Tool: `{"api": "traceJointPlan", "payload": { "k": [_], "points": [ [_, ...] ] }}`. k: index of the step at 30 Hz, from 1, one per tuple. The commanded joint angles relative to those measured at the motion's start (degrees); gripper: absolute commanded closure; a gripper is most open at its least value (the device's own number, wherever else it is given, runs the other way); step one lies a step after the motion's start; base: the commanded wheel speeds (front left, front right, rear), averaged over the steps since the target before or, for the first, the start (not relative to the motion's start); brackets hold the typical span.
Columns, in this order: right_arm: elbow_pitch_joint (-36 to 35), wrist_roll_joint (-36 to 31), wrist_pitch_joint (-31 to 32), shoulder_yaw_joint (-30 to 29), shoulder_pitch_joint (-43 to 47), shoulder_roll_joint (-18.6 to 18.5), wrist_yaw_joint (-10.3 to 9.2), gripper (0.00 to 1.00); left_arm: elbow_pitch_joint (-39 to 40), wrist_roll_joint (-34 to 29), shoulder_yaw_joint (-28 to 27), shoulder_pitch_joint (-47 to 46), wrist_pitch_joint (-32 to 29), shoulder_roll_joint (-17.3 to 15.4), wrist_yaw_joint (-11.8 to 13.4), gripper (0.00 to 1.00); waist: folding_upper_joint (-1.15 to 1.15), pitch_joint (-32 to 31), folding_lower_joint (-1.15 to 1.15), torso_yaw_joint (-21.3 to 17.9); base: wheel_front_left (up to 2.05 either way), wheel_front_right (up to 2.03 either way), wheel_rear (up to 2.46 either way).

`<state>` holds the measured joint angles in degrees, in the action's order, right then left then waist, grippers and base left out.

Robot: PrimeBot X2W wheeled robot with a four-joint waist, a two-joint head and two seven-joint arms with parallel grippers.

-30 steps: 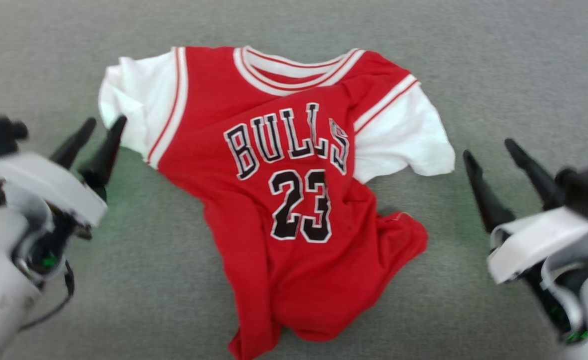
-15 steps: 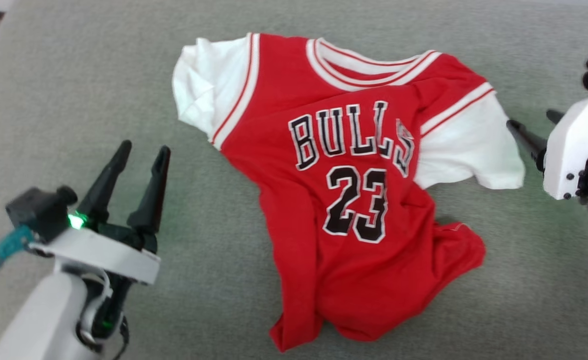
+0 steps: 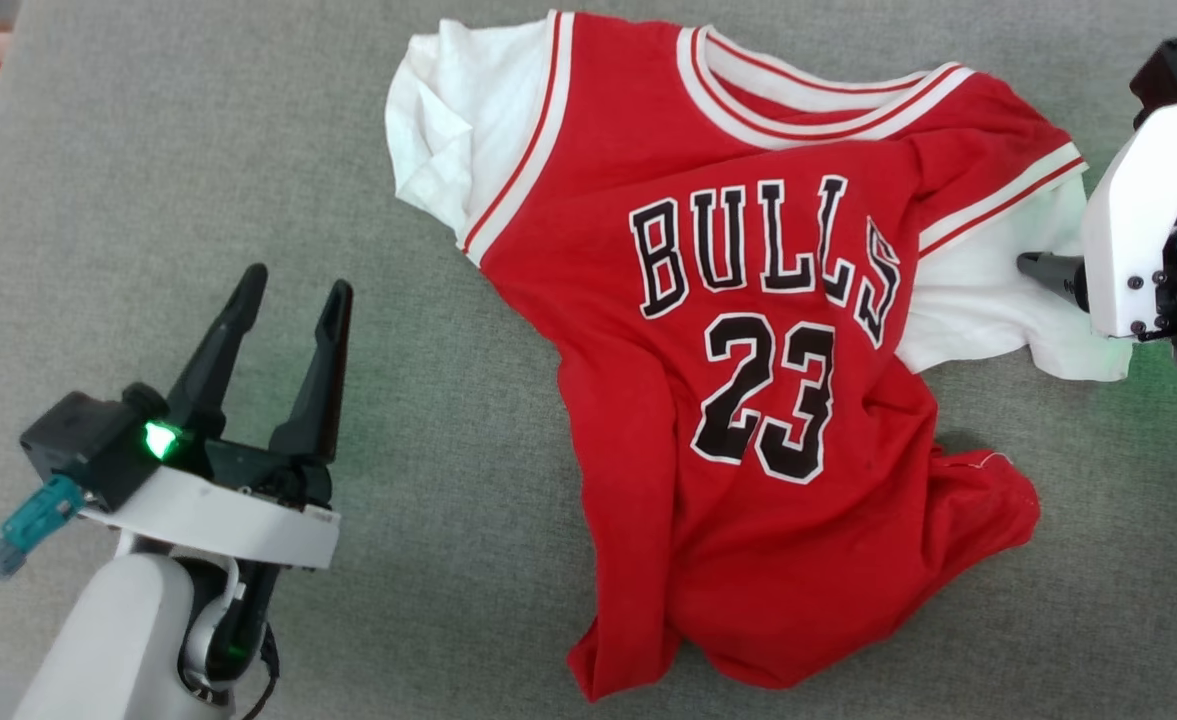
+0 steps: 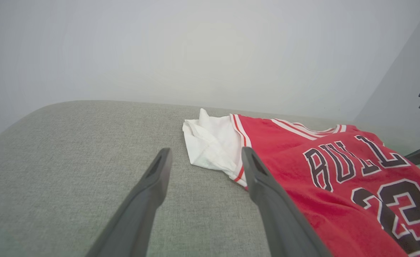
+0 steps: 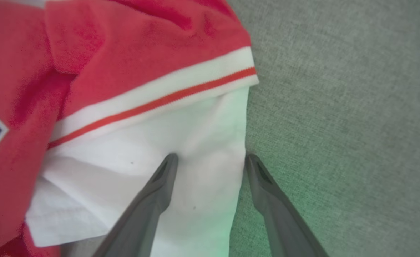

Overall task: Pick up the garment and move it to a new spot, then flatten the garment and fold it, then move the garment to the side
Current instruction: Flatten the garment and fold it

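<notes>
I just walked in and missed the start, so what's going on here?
A two-armed robot is working on a red jersey T-shirt, which lies front up and rumpled on a grey surface, its lower part bunched. The right gripper is open at the shirt's white sleeve, one finger over the sleeve and the other beside its edge; nothing is gripped yet. The left gripper hangs open over the bare surface, apart from the shirt.

Printed across the chest of the garment [image 3: 588, 250]: "BULLS" in arched black capitals edged white. Just nearer, beneath it: "23" in matching black-and-white numerals. From the left wrist view, readable as "BULL" and "23", last letter out of sight.
</notes>
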<state>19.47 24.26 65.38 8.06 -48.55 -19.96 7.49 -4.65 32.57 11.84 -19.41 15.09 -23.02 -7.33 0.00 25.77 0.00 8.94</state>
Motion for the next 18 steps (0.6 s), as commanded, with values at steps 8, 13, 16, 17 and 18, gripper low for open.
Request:
{"api": "traceJointPlan", "payload": {
  "k": [8, 13, 16, 17, 18],
  "points": [
    [0.5, -1.3, 0.9, 2.4, 1.3, 1.1, 0.01, 1.00, 1.4, 1.2, 2.2, -3.6, 0.0, -4.0, -0.2, 0.00, 0.00, 1.8, 0.00, 0.2, 0.00, 0.00, 0.00],
    [-0.8, -1.6, -0.1, 2.6, 0.6, 1.1, 0.00, 1.00, -1.4, 1.2, 9.1, -12.6, -0.4, -12.8, -0.2, 0.00, 0.00, 3.4, 0.00, -0.9, 0.00, 0.00, 0.00],
    [-1.9, -1.5, 0.4, 3.6, -0.4, 1.9, 0.00, 1.00, -3.7, 4.0, 16.2, -21.5, -3.8, -18.5, -0.1, 0.00, 0.00, 5.1, 0.00, -2.2, 0.00, 0.00, 0.00],
    [-2.4, -1.5, 0.5, 4.0, -0.7, 2.2, 0.00, 1.00, -4.5, 4.7, 19.3, -24.7, -5.4, -20.4, -0.1, 0.00, 0.00, 5.7, 0.00, -2.7, 0.00, 0.00, 0.00],
    [-2.8, -1.5, 0.7, 4.5, -1.1, 2.5, 0.01, 1.00, -5.3, 6.5, 22.3, -28.1, -7.4, -21.6, -0.1, 0.00, 0.00, 6.5, 0.00, -3.2, 0.00, 0.00, 0.00]
  ]
}}
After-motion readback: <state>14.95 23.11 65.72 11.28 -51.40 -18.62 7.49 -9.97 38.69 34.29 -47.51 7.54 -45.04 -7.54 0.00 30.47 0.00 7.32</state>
